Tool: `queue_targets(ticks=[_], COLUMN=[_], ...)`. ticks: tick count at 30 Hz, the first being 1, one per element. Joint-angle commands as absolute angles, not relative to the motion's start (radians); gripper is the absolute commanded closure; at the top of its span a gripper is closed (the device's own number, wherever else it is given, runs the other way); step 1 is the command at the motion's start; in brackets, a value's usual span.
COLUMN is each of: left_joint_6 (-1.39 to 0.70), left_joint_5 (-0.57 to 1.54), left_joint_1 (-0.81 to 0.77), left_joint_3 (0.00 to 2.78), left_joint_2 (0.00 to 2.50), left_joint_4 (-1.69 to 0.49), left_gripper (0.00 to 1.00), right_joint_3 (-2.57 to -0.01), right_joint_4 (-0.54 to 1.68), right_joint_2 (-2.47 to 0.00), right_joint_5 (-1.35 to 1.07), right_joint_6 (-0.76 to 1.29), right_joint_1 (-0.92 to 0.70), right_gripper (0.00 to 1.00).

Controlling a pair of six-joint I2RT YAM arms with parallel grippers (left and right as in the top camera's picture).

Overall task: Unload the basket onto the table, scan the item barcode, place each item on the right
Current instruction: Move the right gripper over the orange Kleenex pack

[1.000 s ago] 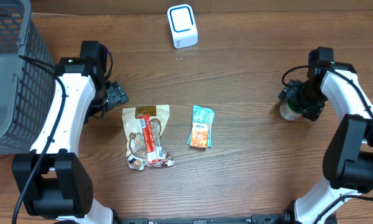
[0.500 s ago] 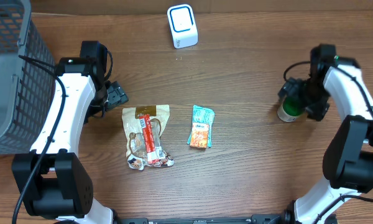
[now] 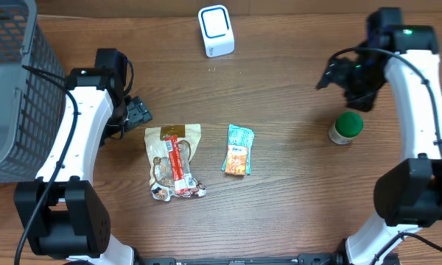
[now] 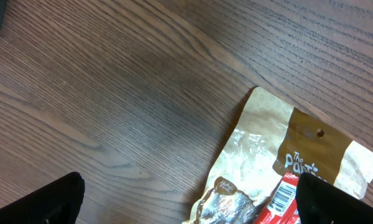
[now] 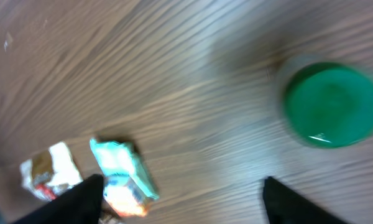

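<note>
The left arm (image 3: 81, 125) reached in from the left edge of the counter (image 3: 295, 199), bent at the elbow, with its pincer (image 3: 138, 114) low over the wood just beside the top left corner of a brown snack bag (image 3: 174, 162). In the left wrist view its two fingers (image 4: 43, 199) stood at the far corners of the frame, spread wide, with only bare wood and the bag's upper edge between them; they gripped nothing.

The right arm (image 3: 416, 96) stretched along the right side, its wrist turned inward toward the middle of the counter. Its pincer (image 5: 181, 186) hung above the surface, apart from everything. The right wrist view was blurred, yet the dark fingers (image 5: 295, 199) showed well separated and empty.

A green-lidded jar (image 3: 345, 127) stood upright on the counter below that pincer in the overhead view, clear of it. A teal and orange packet (image 3: 238, 149) lay flat near the middle, just to the right of the snack bag and not touching it. The white scanner (image 3: 216, 31) sat at the far edge, well apart from all three items, with open wood between. A grey wire basket (image 3: 11, 88) filled the far left corner behind the left arm.
</note>
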State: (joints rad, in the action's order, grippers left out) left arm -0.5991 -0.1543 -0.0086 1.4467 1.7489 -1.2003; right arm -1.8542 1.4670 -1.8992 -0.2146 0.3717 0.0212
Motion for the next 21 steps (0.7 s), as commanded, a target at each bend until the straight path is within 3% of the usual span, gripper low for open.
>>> queue_targets(ticks=[1, 4, 12, 21], left_joint_6=[-0.602, -0.602, -0.602, -0.602], left_joint_5=[-0.16, -0.16, -0.16, -0.16], left_joint_1=[-0.007, -0.007, -0.007, -0.007], left_joint_3=[1.46, 1.46, 1.46, 1.46], left_joint_2=[1.745, 1.745, 1.745, 1.745], left_joint_4=[-1.2, -1.2, -1.2, -1.2], left_gripper=[0.0, 0.0, 0.0, 0.0], right_joint_3=[-1.803, -1.742, -1.564, -1.541], right_joint_4=[1.454, 1.438, 1.338, 1.256], right_joint_2=[-1.888, -1.888, -1.888, -1.888], right_joint_5=[-0.264, -0.264, -0.263, -0.234], right_joint_6=[0.366, 0.366, 0.371, 0.376], right_joint_1=[-0.098, -0.217, -0.528, -0.661], right_gripper=[0.41, 0.47, 0.48, 0.48])
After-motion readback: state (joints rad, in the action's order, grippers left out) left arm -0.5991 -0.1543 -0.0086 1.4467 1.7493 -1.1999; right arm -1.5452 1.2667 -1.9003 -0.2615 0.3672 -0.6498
